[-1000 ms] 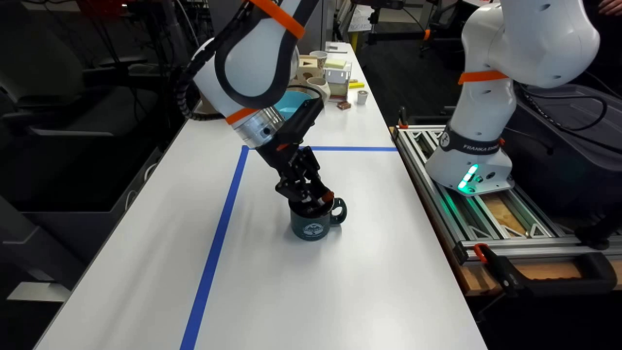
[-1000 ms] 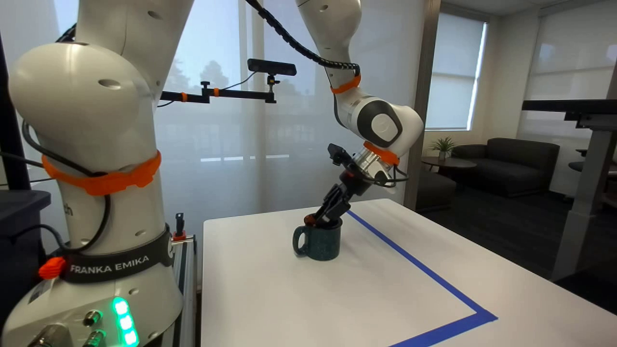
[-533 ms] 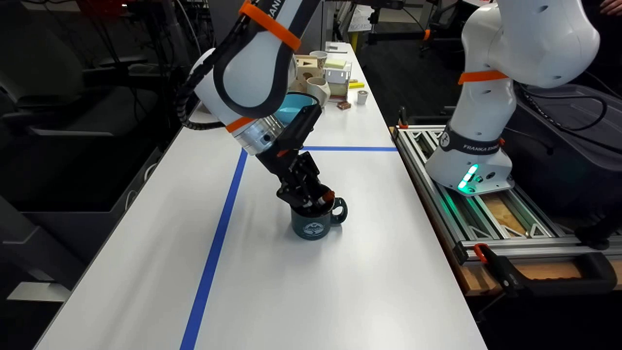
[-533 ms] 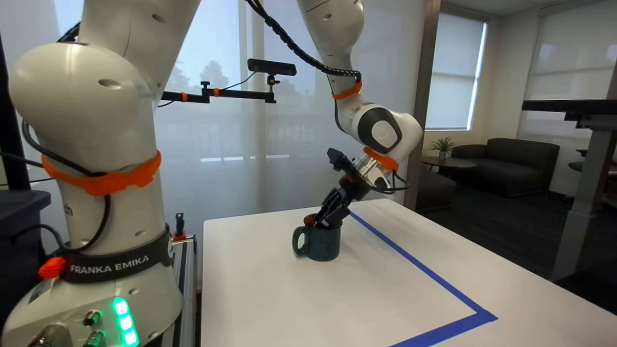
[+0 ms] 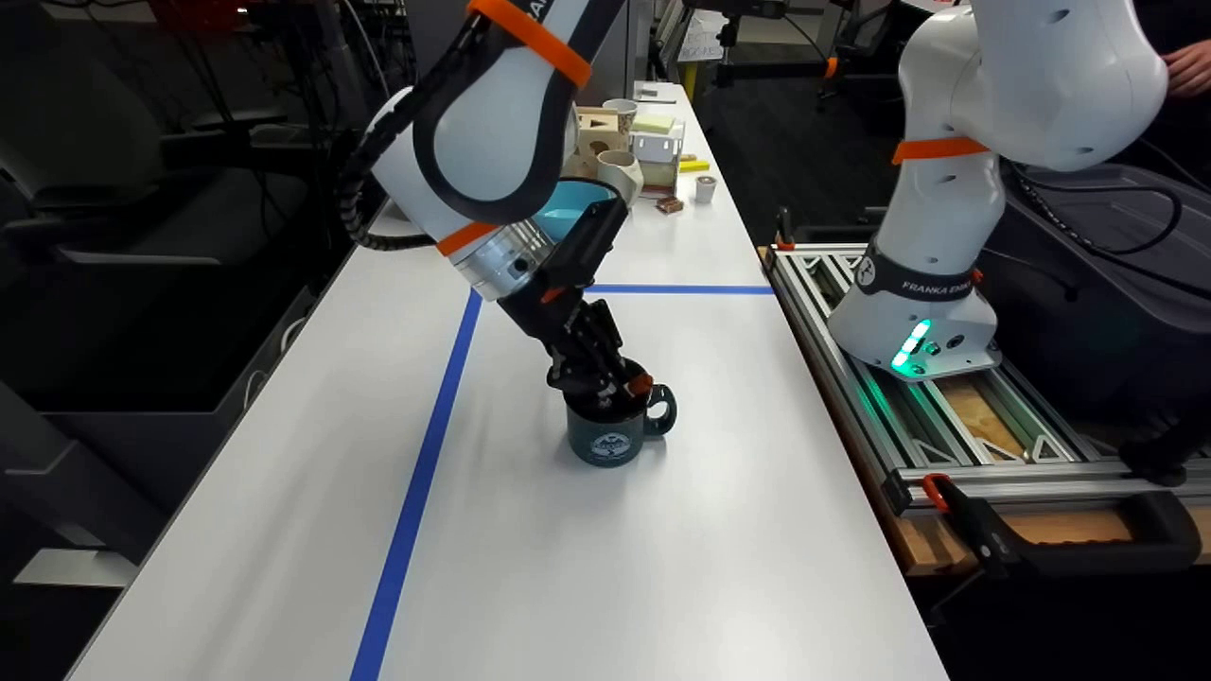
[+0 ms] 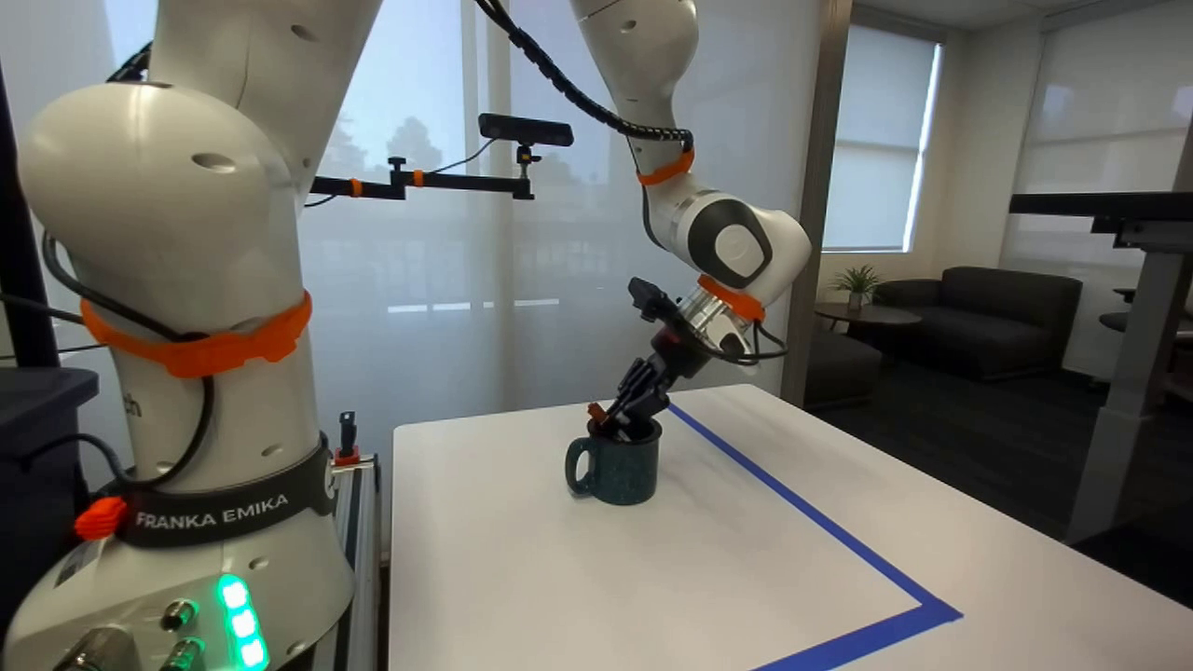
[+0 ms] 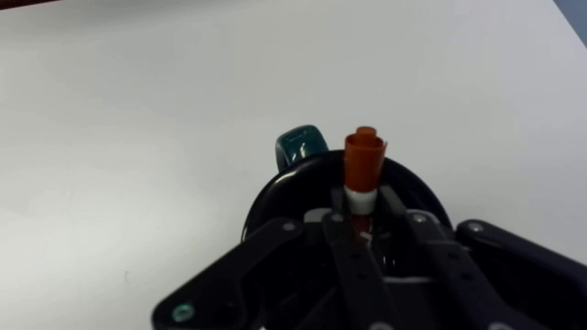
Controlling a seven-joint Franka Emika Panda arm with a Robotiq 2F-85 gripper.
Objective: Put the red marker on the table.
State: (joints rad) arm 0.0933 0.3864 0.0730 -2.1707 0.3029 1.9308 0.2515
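The red marker (image 7: 363,165) has an orange-red cap and a white band. It leans out over the rim of the dark green mug (image 7: 289,192), its lower part inside. The cap also shows in both exterior views (image 5: 640,385) (image 6: 596,412). The mug stands upright on the white table (image 5: 738,549), and it shows in both exterior views (image 5: 605,443) (image 6: 623,472). My gripper (image 7: 363,201) comes down at a slant into the mug's mouth, its fingertips on both sides of the marker near the white band. It looks shut on the marker. The marker's lower end is hidden.
Blue tape (image 5: 416,492) marks the table. Behind the arm stand a blue bowl (image 5: 568,206), a cream mug (image 5: 620,172) and several small items. The metal-railed base stand (image 5: 946,473) runs along the table's side. A person's hand (image 5: 1187,71) shows at the edge.
The fingers have closed in around the marker. The marker's cap stands out a little farther over the mug's rim. The arm has shifted slightly; the mug has not moved.
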